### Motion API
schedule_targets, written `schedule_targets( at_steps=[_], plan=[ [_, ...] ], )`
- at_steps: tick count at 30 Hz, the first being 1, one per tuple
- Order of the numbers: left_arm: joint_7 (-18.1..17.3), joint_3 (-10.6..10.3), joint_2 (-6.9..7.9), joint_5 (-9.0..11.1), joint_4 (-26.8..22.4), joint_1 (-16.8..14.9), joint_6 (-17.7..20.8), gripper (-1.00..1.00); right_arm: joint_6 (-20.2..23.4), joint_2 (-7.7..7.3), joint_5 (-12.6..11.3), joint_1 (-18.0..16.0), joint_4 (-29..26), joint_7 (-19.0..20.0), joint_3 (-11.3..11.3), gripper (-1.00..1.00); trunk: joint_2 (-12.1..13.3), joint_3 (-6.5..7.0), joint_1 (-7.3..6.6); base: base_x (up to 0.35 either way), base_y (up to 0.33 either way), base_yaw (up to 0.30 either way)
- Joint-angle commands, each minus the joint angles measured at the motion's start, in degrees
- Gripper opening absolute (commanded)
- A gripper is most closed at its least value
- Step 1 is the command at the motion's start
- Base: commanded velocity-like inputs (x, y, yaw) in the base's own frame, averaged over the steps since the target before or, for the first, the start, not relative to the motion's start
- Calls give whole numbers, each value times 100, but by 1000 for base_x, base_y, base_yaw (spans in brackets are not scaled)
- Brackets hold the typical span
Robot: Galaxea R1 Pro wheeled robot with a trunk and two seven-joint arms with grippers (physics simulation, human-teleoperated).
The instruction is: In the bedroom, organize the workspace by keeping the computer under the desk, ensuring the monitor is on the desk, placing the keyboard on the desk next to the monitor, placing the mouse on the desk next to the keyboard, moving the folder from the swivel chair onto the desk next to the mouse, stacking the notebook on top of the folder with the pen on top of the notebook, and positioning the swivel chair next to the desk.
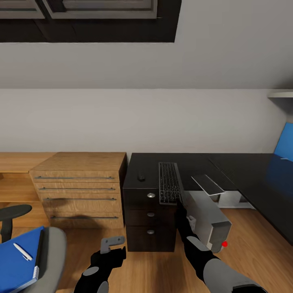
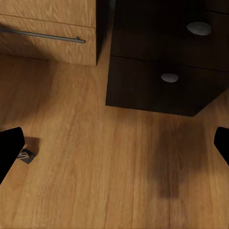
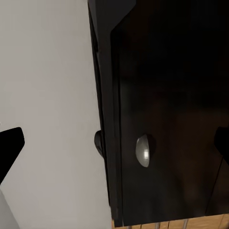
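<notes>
The black desk (image 1: 244, 167) carries the keyboard (image 1: 169, 183) and the small black mouse (image 1: 141, 177) on its left end. The grey computer (image 1: 207, 215) stands tilted on the floor beside the black drawer unit (image 1: 150, 219), its red dot facing me. My right gripper (image 1: 184, 215) is open, in front of the drawer unit (image 3: 162, 119). The left gripper (image 1: 112, 244) hangs open over the wood floor (image 2: 105, 162). The swivel chair (image 1: 55, 244) at lower left holds the blue folder (image 1: 16, 264) with the white pen (image 1: 22, 251) on it. The monitor is on the desk at far right; I cannot make out the notebook.
A light wood drawer cabinet (image 1: 79, 189) stands left of the desk against the grey wall. The monitor's blue screen shows at far right, and a dark skylight (image 1: 89, 20) is overhead. A small dark object (image 2: 26, 156) lies on the floor.
</notes>
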Motion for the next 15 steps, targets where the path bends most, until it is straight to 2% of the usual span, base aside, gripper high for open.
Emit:
schedule_targets(
  at_steps=[1, 8, 15],
  plan=[
    [54, -5, 2, 60, -9, -3, 12, 100, -27, -1, -39, -5, 6, 18, 37, 100, -3, -6, 0, 0, 0, 0],
    [54, -3, 9, 60, -8, -3, 9, 100, -27, -1, -39, -3, 6, 17, 37, 100, -3, -6, 0, 88, 0, 0],
    [54, -3, 9, 60, -6, -3, 10, 100, -27, -1, -32, -5, 6, 18, 37, 100, -3, -6, 0, 20, 0, 0]
  ],
)
